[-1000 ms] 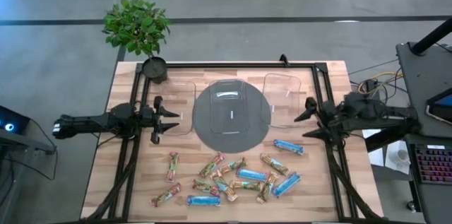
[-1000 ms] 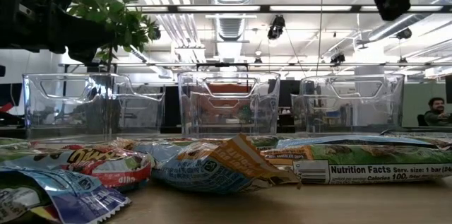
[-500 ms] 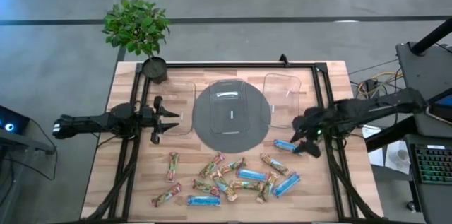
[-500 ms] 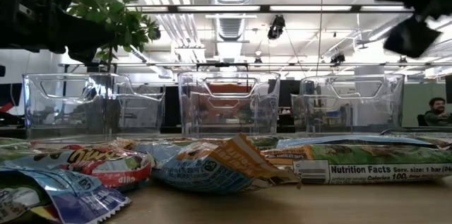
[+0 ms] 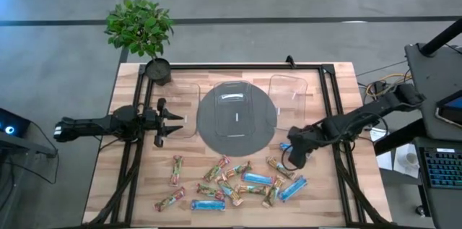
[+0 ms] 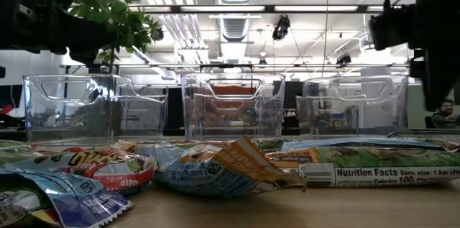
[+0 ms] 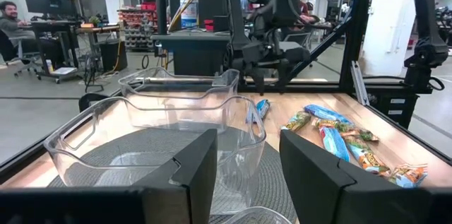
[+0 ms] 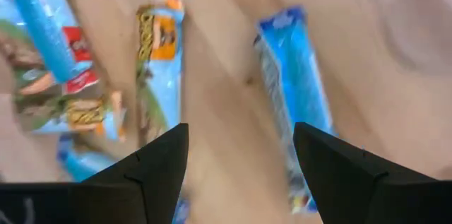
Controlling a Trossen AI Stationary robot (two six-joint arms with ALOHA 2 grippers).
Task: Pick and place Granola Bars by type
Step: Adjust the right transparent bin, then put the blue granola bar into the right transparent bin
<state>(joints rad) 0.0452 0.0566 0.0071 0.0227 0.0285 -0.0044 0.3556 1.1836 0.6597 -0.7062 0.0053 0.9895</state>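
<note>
Many Granola Bars (image 5: 257, 178) (axes mixed)

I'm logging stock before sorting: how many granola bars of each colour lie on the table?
Blue bars: 4 (one partly under the open right gripper)
Multicoloured bars: about 10, some overlapping in the pile
Total: about 14
The left gripper waits open on the left, away from the bars.
</note>
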